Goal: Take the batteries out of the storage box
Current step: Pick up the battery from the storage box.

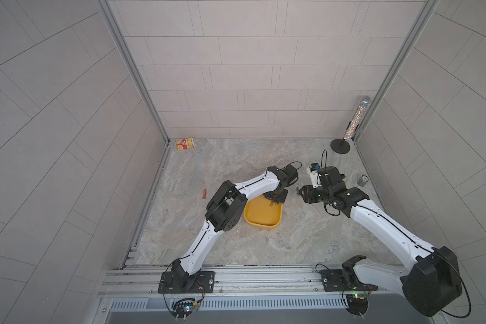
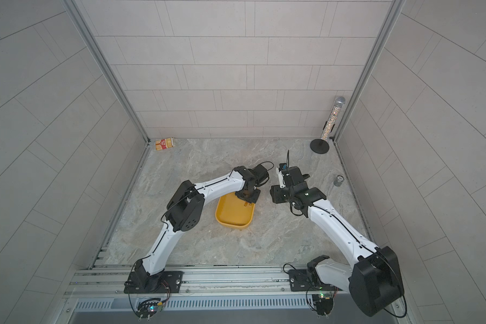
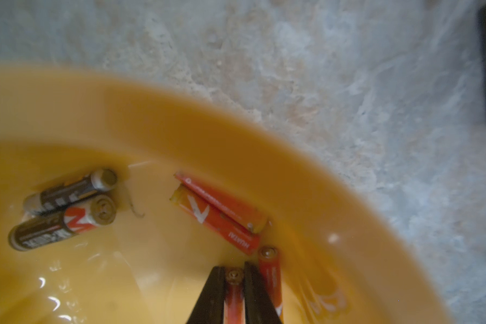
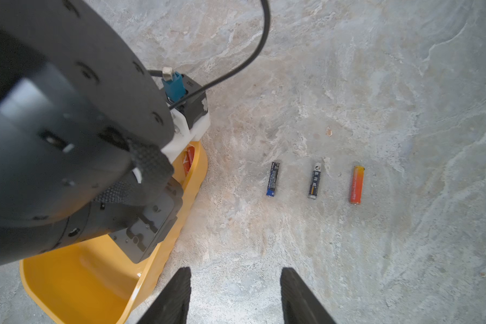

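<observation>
Marble tabletop point(image 1: 236, 168); left tool point(image 3: 234, 271) clamps orange battery point(image 3: 234, 304) inside storage box point(image 3: 180, 112); right tool point(image 4: 236, 271) open.

Box, upper end: left gripper point(image 3: 234, 276), clamped on an orange-red battery point(image 3: 234, 303), blocks it from above.
Box, lower end: storage box point(image 1: 260, 217) floor bare, open overhead.
Right of box: narrow strip with three batteries by the right gripper point(image 4: 236, 270), jaws apart.
Left of frame: table point(image 1: 236, 246) bare except one red battery point(image 1: 204, 193) and a red-and-yellow packet at the back.
</observation>
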